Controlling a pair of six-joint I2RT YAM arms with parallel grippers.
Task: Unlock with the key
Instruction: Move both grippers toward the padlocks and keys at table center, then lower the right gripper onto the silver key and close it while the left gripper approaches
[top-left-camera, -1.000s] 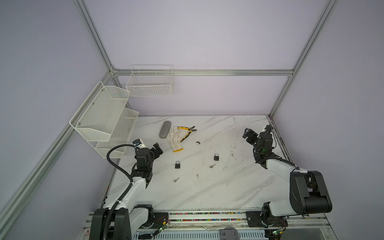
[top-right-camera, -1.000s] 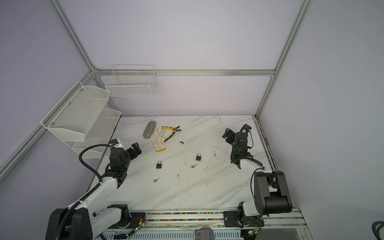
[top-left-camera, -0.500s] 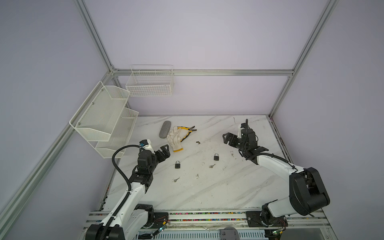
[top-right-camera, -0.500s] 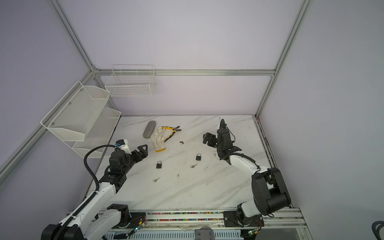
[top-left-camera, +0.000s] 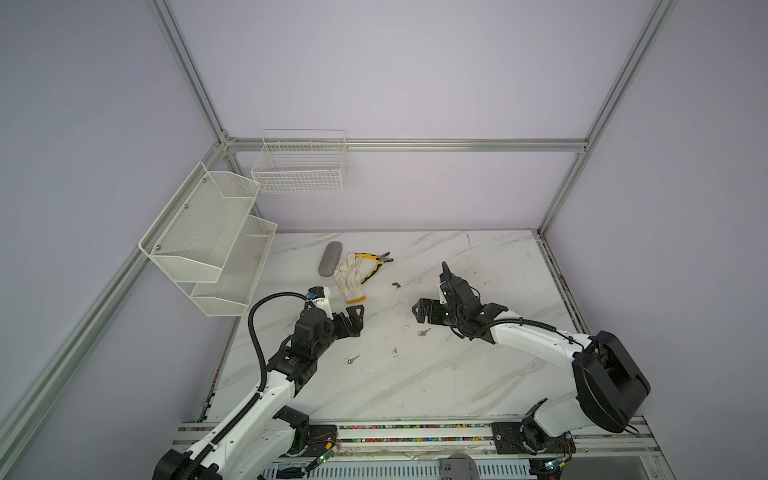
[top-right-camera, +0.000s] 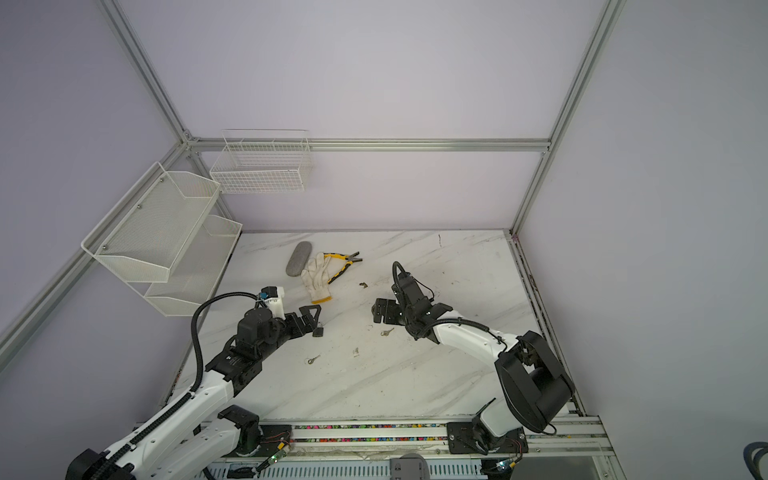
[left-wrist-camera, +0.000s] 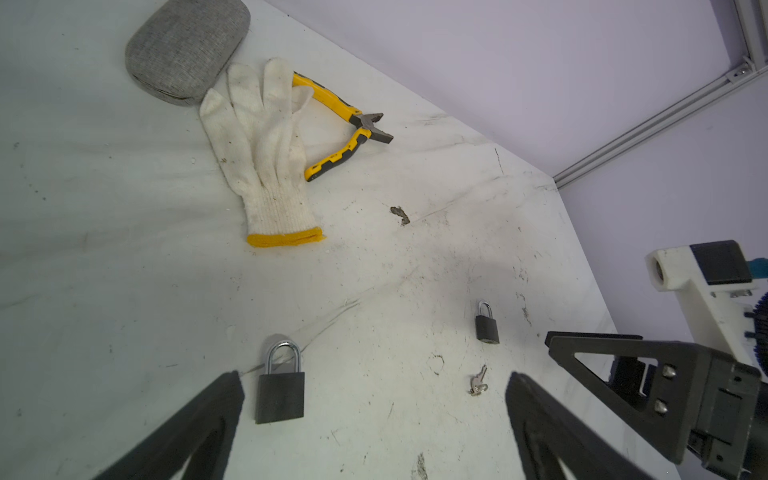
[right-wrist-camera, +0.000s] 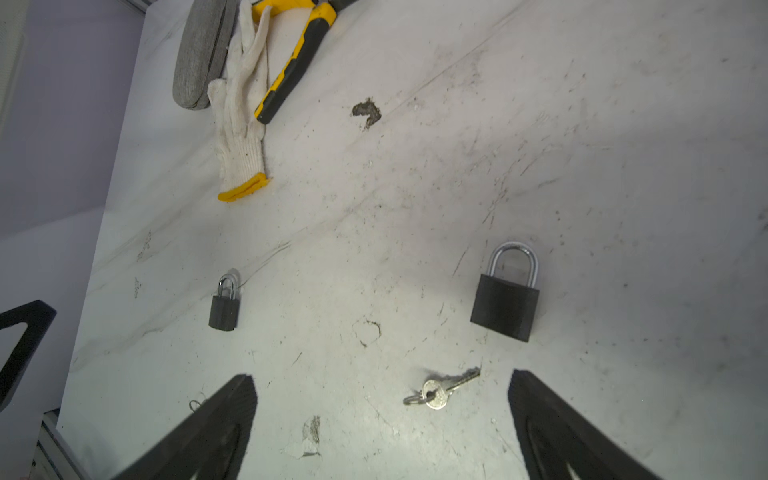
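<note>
While the left gripper (left-wrist-camera: 374, 382) and right gripper (right-wrist-camera: 380, 378) both hang wide open and empty, the right should settle squarely over the key (right-wrist-camera: 436, 392) lying flat on the table (right-wrist-camera: 582, 124) just beside the padlock (right-wrist-camera: 505, 305) (thin metal, so pinch low at its bow) before closing.

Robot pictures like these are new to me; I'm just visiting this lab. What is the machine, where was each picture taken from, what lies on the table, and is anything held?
Two white robot arms stand at a marble table, each ending in a two-fingered gripper. Two pictures look down from overhead; two come from cameras on the wrists. On the table lie the left padlock and right padlock, a key near the right one, a second key, a glove, yellow pliers and a grey case. The left gripper and right gripper are open and hold nothing.
</note>
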